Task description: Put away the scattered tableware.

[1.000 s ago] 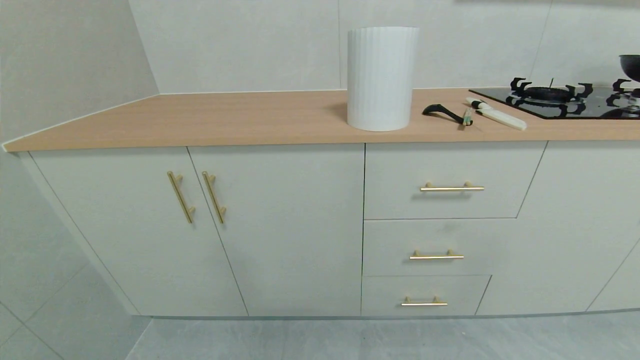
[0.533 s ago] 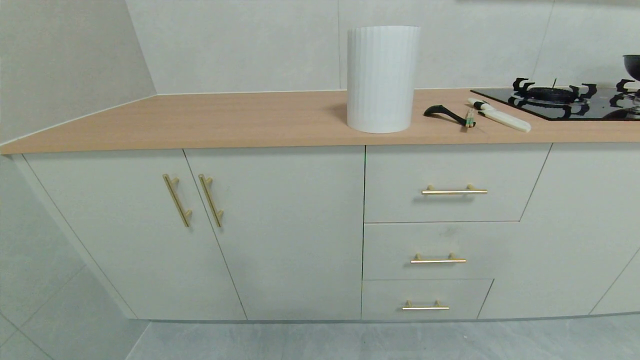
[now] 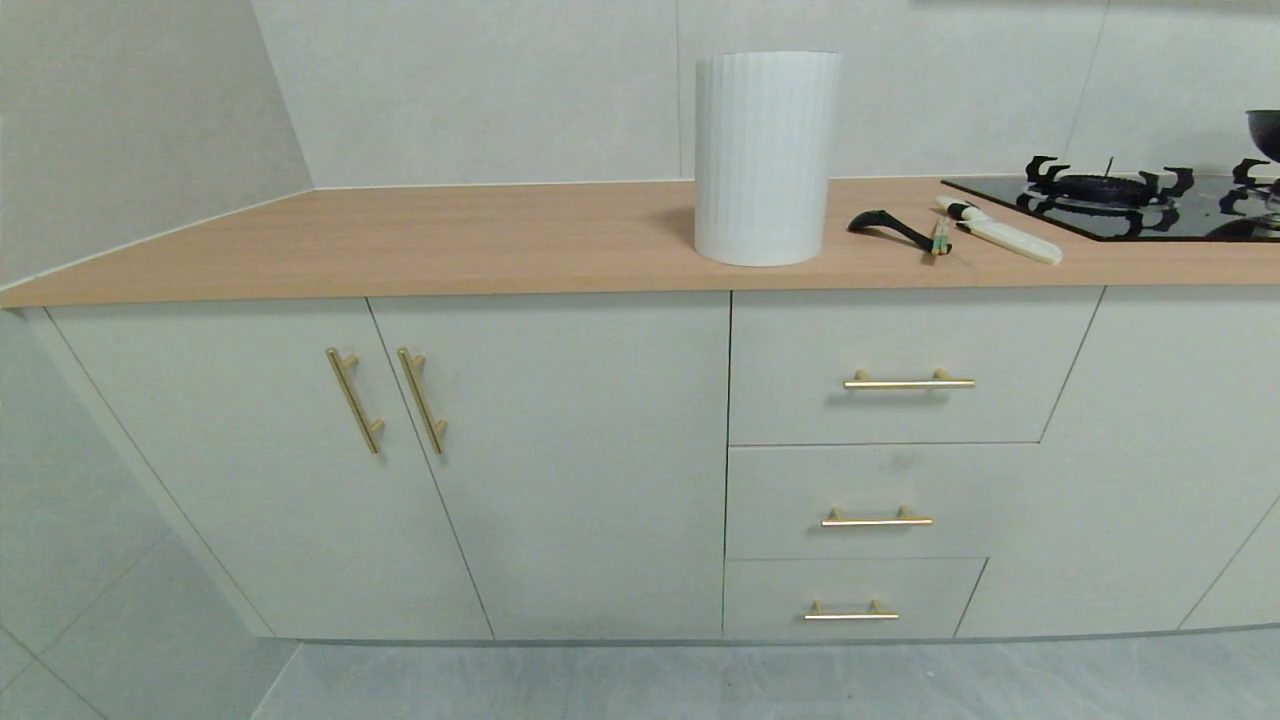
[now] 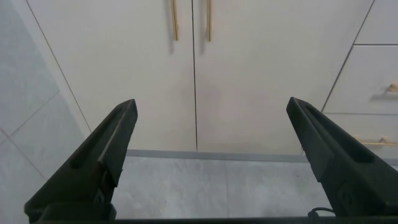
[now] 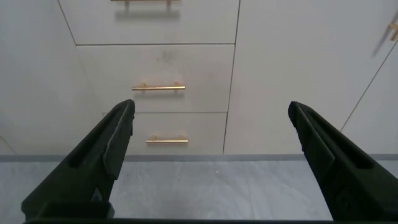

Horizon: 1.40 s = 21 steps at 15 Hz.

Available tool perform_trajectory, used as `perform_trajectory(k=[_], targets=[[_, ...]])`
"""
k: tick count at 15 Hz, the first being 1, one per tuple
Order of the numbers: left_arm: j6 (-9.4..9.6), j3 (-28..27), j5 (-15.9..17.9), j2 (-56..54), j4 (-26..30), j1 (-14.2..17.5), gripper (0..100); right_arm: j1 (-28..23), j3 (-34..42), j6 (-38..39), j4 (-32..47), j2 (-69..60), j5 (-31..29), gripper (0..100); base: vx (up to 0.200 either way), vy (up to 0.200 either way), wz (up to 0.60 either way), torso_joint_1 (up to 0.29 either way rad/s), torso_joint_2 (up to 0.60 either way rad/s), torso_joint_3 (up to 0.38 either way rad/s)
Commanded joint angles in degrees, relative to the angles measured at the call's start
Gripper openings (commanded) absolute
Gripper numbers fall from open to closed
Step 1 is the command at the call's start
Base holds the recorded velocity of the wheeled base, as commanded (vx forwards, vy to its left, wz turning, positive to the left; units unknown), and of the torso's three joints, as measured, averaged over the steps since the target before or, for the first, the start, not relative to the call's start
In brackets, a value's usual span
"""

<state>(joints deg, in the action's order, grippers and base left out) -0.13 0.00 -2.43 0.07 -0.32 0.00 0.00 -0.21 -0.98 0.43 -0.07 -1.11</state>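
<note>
A: Jaws first?
B: Left gripper (image 4: 211, 109) is spread wide, nothing in it. Right gripper (image 5: 211, 109) same: wide apart, empty.
A: Facing what?
B: Left one faces the double doors (image 4: 193, 74) w/ gold handles, below & left of the white ribbed canister (image 3: 765, 160). Right one faces the drawers (image 5: 158, 88) directly below the canister. Grey floor (image 4: 205, 186) under both.
A: Tableware?
B: On the countertop (image 3: 450, 240), all just right of the canister. Black ladle (image 3: 890, 225) is nearest. A thin greenish utensil (image 3: 938, 238) sits at its handle end, and a long white utensil (image 3: 1000, 235) just beyond. Hob (image 3: 1120, 205) is farther right again.
</note>
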Motion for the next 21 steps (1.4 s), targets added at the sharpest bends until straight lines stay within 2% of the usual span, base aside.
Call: perform_trajectory(k=[1,2,3,6,8,11,13,16,21], targets=[[-0.04,0.00,-0.04,0.01,-0.03,0.00,100,0.26,-6.56,1.85,-0.34,1.22,1.81,100,0.000,0.000,0.00,0.000,0.00,0.000],[-0.04,0.00,-0.04,0.01,-0.03,0.00,100,0.97,-10.87,4.67,-0.25,4.73,3.39,100,0.000,0.000,0.00,0.000,0.00,0.000],[-0.04,0.00,-0.04,0.01,-0.03,0.00,100,1.49,-12.89,4.23,-0.25,8.51,4.10,100,0.000,0.000,0.00,0.000,0.00,0.000],[-0.04,0.00,-0.04,0.01,-0.03,0.00,100,3.43,-15.35,3.79,-0.43,19.58,6.03,100,0.000,0.000,0.00,0.000,0.00,0.000],[-0.04,0.00,-0.04,0.01,-0.03,0.00,100,5.36,-17.37,1.94,-0.87,31.63,8.14,100,0.000,0.000,0.00,0.000,0.00,0.000],[-0.04,0.00,-0.04,0.01,-0.03,0.00,100,7.82,-21.77,1.77,-1.83,48.24,8.14,100,0.000,0.000,0.00,0.000,0.00,0.000],[-0.04,0.00,-0.04,0.01,-0.03,0.00,100,8.53,-24.05,1.77,-5.08,57.38,8.14,100,0.000,0.000,0.00,0.000,0.00,0.000],[-0.04,0.00,-0.04,0.01,-0.12,0.00,100,10.90,-26.95,1.77,-16.42,73.55,6.91,100,0.000,0.000,0.00,0.000,0.00,0.000],[-0.04,0.00,-0.04,0.01,-0.03,0.00,100,10.90,-32.40,1.77,-18.97,87.17,6.91,100,0.000,0.000,0.00,0.000,0.00,0.000]])
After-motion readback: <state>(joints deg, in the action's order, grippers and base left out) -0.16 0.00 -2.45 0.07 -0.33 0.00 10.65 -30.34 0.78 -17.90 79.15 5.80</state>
